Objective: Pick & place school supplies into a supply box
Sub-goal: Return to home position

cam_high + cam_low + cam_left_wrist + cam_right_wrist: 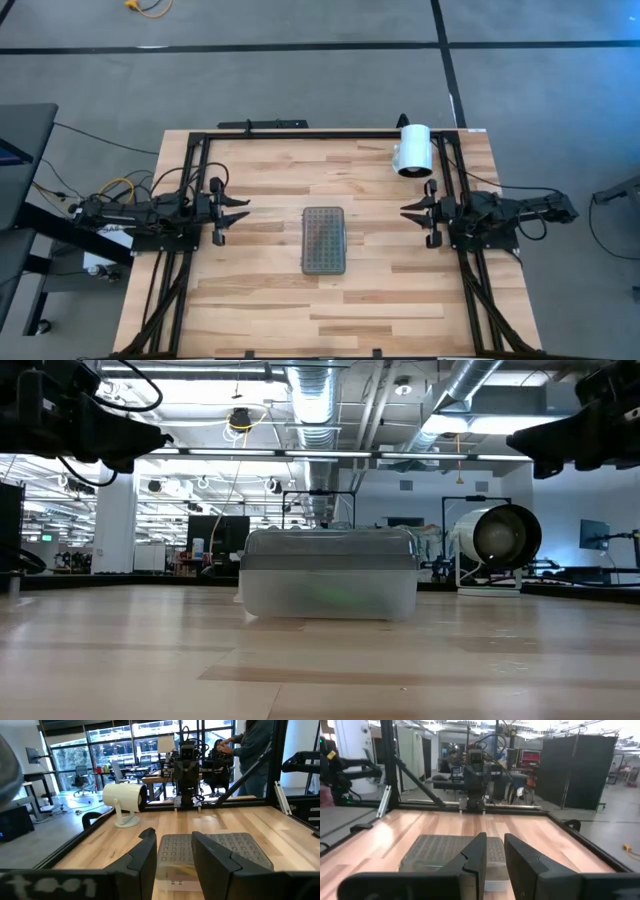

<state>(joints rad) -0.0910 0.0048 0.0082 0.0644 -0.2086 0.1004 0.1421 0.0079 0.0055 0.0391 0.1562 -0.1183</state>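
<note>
The small, flat, clear plastic supply box (324, 240) with its grey dot-gridded lid is lying shut at the middle of the pale wooden bench (260, 290). The school supplies (330, 596) inside are showing only as a dim green blur. The left hand (238, 211) and right hand (408, 210) are hovering on either side, well apart from it, fingers spread and empty. Homing well probably means drawing each arm straight back and level, with the right arm passing clear of the white cylinder (413, 150) nearby.

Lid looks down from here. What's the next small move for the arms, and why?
Probably hold both arms at rest: the supply box lies mid-table with its lid down, and the left gripper and right gripper sit at opposite table sides, apart from it, fingers open.
</note>
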